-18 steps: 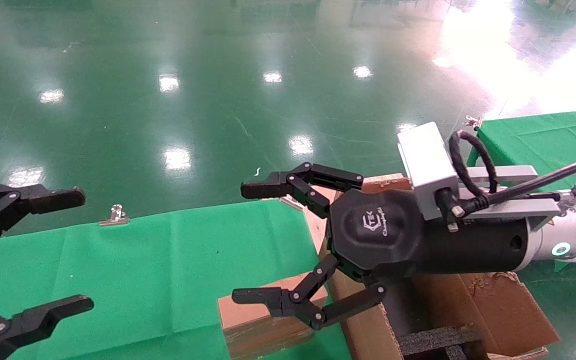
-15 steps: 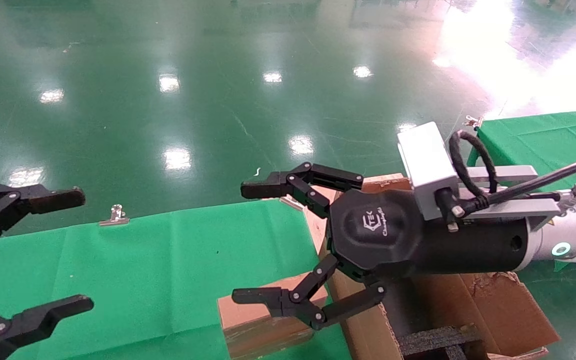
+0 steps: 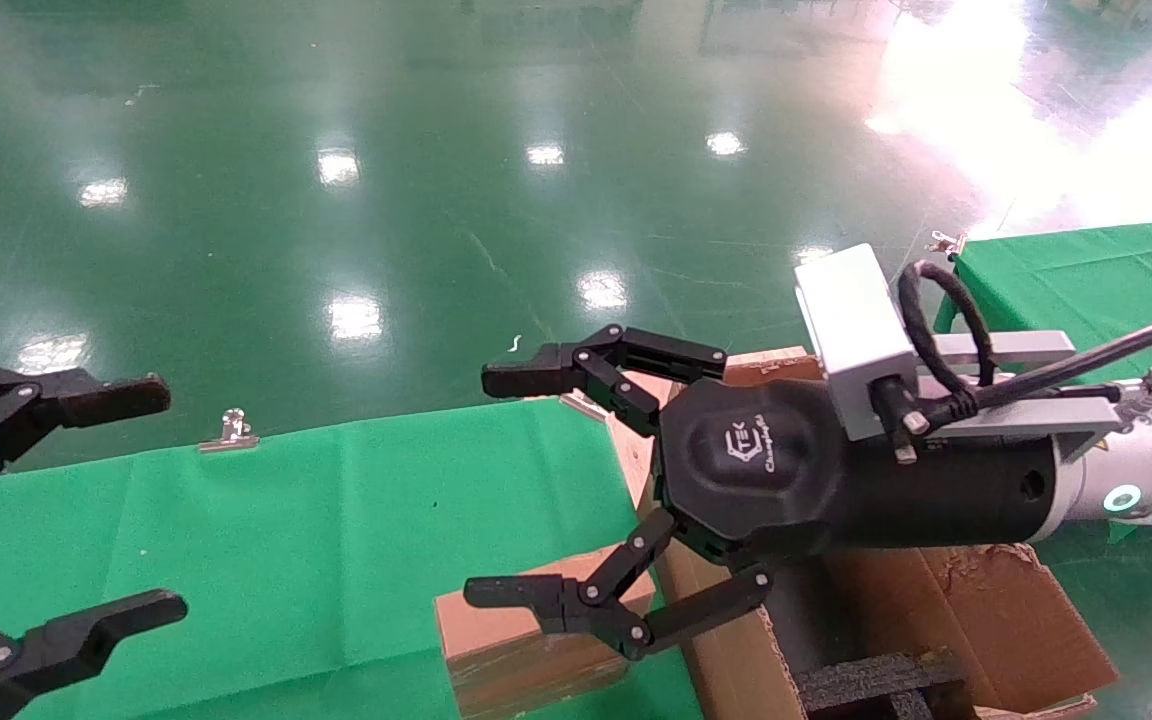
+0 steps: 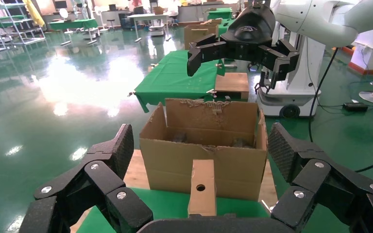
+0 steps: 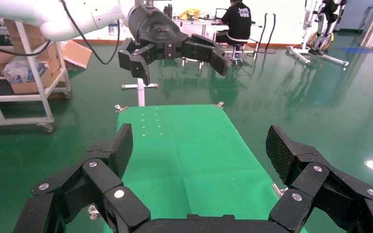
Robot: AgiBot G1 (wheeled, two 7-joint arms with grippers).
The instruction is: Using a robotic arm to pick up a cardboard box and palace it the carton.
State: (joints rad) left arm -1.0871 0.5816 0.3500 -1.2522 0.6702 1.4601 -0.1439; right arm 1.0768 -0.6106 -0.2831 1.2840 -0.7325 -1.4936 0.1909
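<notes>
My right arm, white with a grey camera block, reaches in from the right of the head view. Its gripper [image 3: 491,487] is open and empty, hovering above the table's end and the boxes. The small brown cardboard box [image 3: 516,665] lies on the green cloth below it, beside the carton [image 3: 986,610]. In the left wrist view the box [image 4: 201,187] shows its round hole and stands against the carton's [image 4: 233,165] front wall, with the right gripper [image 4: 243,58] high above. My left gripper [image 3: 161,498] is open and empty at the far left.
The green-clothed table [image 3: 336,520] runs between the two grippers, with a metal clip [image 3: 231,430] on its far edge. Black foam [image 3: 866,680] lies inside the carton. A second green table [image 3: 1086,270] stands at the right. Shiny green floor lies beyond.
</notes>
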